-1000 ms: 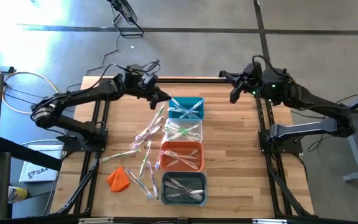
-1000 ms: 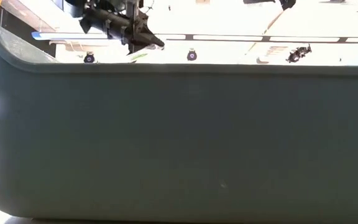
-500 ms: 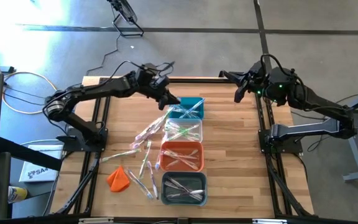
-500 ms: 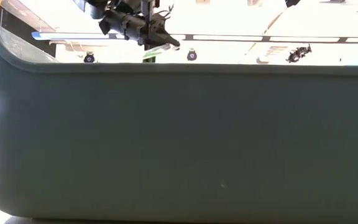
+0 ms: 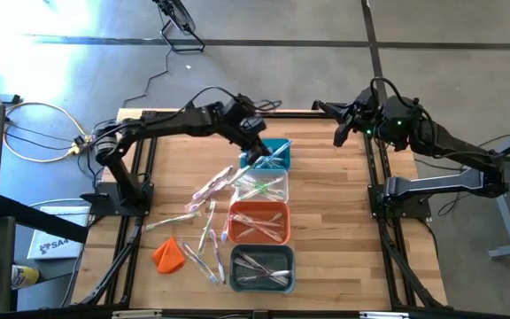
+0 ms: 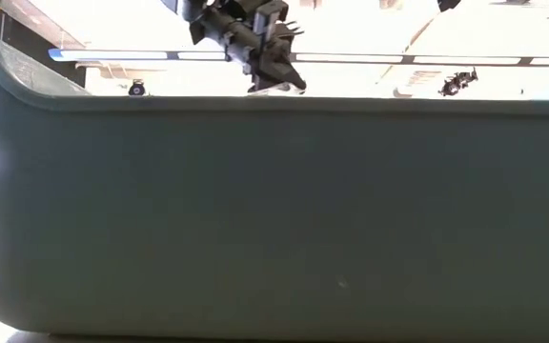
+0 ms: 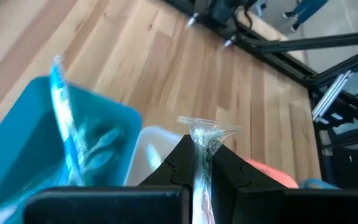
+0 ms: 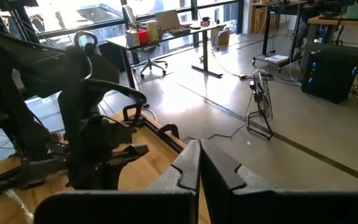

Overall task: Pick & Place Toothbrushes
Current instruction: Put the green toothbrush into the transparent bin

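Note:
Four bins stand in a column mid-table: teal (image 5: 271, 152), clear (image 5: 264, 186), orange (image 5: 259, 221) and grey (image 5: 262, 268). Each holds toothbrushes. More toothbrushes (image 5: 209, 190) lie loose on the wood left of the bins. My left gripper (image 5: 258, 158) hovers over the teal and clear bins, shut on a clear-wrapped toothbrush (image 7: 205, 132). The low view shows that gripper (image 6: 279, 76) above a grey bin wall (image 6: 274, 219). My right gripper (image 5: 336, 136) waits shut and empty, high over the far right of the table. My left gripper pinches the clear-wrapped toothbrush between its two fingers (image 7: 229, 167). The toothbrush runs along the fingers, and its crinkled wrapper end (image 7: 207, 127) sticks out past their tips. The fingers slant down from the table's far left. The toothbrush is lifted clear above the bins.
A small orange lump (image 5: 168, 253) lies near the front left. The table's black frame rails (image 5: 140, 177) run along both sides. Bare wood (image 5: 335, 221) lies right of the bins. The grey bin wall blocks most of the low view.
My left gripper has travelled toward the table's right edge, from beside the teal bin's far left corner to above the teal and clear bins. It has tipped further downward. It has stayed shut on the toothbrush, which has come along clear of the table.

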You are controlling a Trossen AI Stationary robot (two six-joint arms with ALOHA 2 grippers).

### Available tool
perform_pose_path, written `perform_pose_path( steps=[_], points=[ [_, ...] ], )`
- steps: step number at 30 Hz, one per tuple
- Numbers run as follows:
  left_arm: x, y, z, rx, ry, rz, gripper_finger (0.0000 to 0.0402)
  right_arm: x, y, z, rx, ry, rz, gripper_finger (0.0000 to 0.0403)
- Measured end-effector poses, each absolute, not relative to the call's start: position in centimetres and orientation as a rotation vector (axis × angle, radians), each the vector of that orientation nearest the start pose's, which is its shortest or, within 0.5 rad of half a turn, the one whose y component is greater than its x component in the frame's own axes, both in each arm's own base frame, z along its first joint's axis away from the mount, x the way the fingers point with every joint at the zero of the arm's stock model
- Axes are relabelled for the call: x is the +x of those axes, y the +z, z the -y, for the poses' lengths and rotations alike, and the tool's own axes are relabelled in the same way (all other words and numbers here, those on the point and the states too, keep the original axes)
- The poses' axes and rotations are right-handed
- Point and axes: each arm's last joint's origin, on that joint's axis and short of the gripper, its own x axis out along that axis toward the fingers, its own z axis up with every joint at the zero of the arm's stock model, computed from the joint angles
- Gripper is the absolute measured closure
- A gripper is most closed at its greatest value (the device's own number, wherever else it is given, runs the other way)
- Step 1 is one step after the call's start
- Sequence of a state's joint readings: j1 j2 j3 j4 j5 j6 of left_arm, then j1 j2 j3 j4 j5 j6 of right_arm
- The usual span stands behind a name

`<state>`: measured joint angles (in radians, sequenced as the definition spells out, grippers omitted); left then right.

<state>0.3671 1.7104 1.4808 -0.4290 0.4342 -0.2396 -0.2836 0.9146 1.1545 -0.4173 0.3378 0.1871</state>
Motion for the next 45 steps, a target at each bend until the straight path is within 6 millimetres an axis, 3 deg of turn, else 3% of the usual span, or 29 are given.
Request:
perform_pose_path(
  steps=[17, 25, 45],
  points=[
    [39.7, 27.1, -11.4, -0.502, 0.016, -0.75, 0.0387, 16.6, 40.8, 5.8, 0.173, -0.643, -0.173, 0.0399],
    [41.1, 26.5, -10.9, -0.443, 0.064, -0.692, 0.0387, 16.6, 40.8, 5.8, 0.173, -0.643, -0.174, 0.0399],
    [42.1, 23.5, -10.6, -0.512, 0.077, -0.775, 0.0375, 16.6, 40.8, 5.8, 0.173, -0.643, -0.174, 0.0399]
  ],
)
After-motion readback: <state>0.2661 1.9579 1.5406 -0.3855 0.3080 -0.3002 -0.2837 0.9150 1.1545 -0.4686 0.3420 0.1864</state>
